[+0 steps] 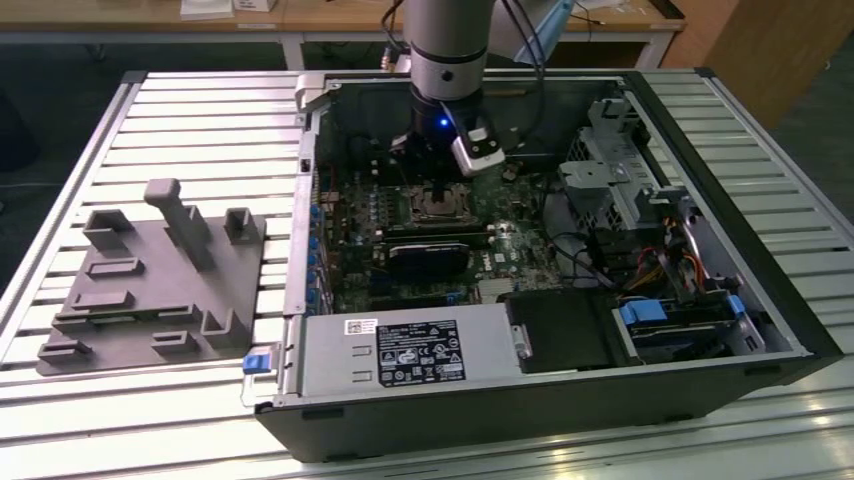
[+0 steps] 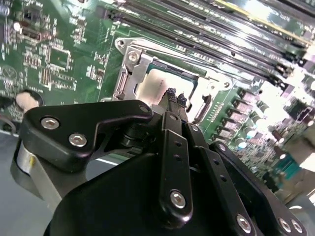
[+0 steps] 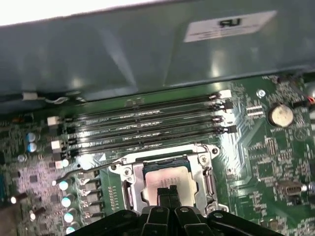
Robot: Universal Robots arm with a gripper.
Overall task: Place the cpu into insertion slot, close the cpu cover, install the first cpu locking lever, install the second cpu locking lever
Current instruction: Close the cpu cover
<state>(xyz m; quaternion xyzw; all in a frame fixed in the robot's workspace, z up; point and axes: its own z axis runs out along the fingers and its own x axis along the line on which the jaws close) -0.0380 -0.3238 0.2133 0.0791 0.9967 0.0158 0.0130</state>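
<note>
The cpu (image 3: 165,178) lies flat in the insertion slot (image 1: 434,207) on the green motherboard, its pale metallic face showing through the cut-out of the cpu cover (image 3: 201,173). The silver cover frame lies down around the chip in both wrist views. A thin metal locking lever (image 3: 83,172) sticks out sideways from one corner of the socket, over the board. My gripper (image 3: 169,190) hovers just above the chip's near edge, its two black fingers (image 2: 171,96) pressed together with nothing between them. In the exterior view the gripper (image 1: 435,182) hangs inside the open computer case, directly over the socket.
Long black memory slots (image 3: 142,128) run beside the socket, with the case wall (image 3: 147,54) behind them. A black card (image 1: 427,258), a power supply (image 1: 400,350) and a drive cage (image 1: 627,170) crowd the case. A grey fixture (image 1: 147,280) sits on the slatted table at the exterior view's left.
</note>
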